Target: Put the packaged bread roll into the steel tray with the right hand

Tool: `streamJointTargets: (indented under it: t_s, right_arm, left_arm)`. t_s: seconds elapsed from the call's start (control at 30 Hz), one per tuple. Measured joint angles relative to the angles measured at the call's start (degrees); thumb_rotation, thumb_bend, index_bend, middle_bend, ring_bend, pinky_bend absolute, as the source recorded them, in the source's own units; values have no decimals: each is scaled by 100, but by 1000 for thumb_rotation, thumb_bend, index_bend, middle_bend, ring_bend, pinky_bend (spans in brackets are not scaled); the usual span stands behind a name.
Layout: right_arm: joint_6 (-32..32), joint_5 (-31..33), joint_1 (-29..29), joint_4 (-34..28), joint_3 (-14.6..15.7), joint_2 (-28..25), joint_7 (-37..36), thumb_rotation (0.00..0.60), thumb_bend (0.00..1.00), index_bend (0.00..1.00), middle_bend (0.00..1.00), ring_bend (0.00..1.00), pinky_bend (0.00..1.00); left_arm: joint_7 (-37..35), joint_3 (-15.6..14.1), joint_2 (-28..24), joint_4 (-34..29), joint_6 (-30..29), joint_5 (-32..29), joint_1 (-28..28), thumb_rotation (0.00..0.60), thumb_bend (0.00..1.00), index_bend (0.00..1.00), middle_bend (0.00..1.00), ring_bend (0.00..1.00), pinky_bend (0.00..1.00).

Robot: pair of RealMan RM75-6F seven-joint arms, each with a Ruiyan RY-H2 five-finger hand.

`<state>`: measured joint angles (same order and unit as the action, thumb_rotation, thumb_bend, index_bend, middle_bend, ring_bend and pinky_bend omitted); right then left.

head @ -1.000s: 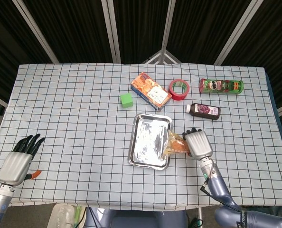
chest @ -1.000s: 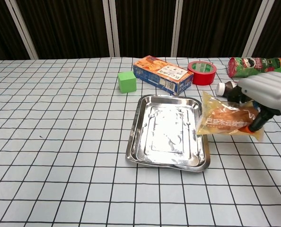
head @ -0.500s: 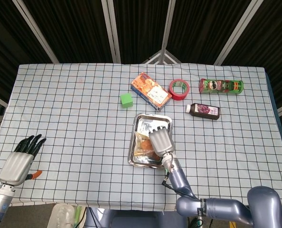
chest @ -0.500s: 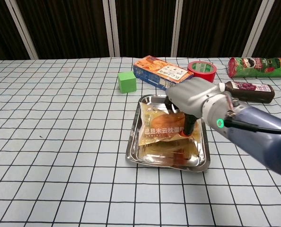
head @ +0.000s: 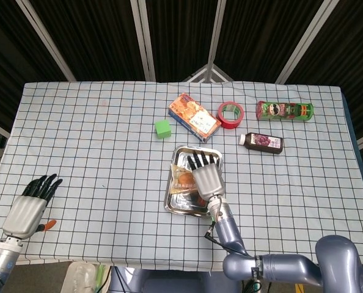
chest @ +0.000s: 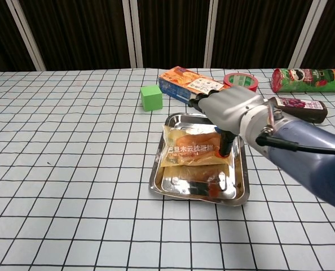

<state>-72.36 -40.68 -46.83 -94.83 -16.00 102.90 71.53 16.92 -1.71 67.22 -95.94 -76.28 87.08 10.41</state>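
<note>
The right hand [chest: 230,110] has let go of the packaged bread roll [chest: 191,149] in the steel tray [chest: 170,190], so the release is done, its fingers spread.

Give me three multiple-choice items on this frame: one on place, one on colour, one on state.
1. Where is the packaged bread roll?
A. in the steel tray
B. beside the green cube
C. at the table's left edge

2. What colour is the tape roll?
A. blue
B. red
C. yellow

3. What is the left hand doing?
A. holding the dark bottle
B. pressing on the tray
C. holding nothing, fingers apart

Answers:
1. A, the chest view shows the roll inside the tray's rim under the right hand.
2. B, red in both views.
3. C, it sits near the table's left corner, far from every object.
</note>
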Motion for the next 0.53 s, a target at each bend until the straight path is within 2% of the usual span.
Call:
streamJointTargets:
  t_s: [0.13,0.27,0.33,0.4,0.53]
  right_arm:
    - [-586,-85,254,-841,317,-446,154,600,288,0,0,0,102]
    - [-1125,-792,793,-1519,1020,-1184,-183,600,287,0,0,0,16]
    - [-1337,-1269,1076,-1553,1365,-1423,-565,600,288,0,0,0,0]
    - [-1680,-1888,1494,-1422,1786,-1710,-1287,600,287,0,0,0,0]
    - [-2315,-2604,2205,-912,2286,-2094,-2596,600,287,0,0,0,0]
  left_arm:
    - [-37,-11,-26,-13,-67,43,-26,600,83,0,0,0,92]
    - [-68,-27,-46,-19,-121,110,-42,600,82,0,0,0,92]
    - [-62,-28,-35,-14,-154,135,-50,600,82,0,0,0,92]
    - [-44,-23,-10,-3,-175,150,-53,600,83,0,0,0,92]
    - [-7,-12,65,30,-225,214,-51,600,82,0,0,0,92]
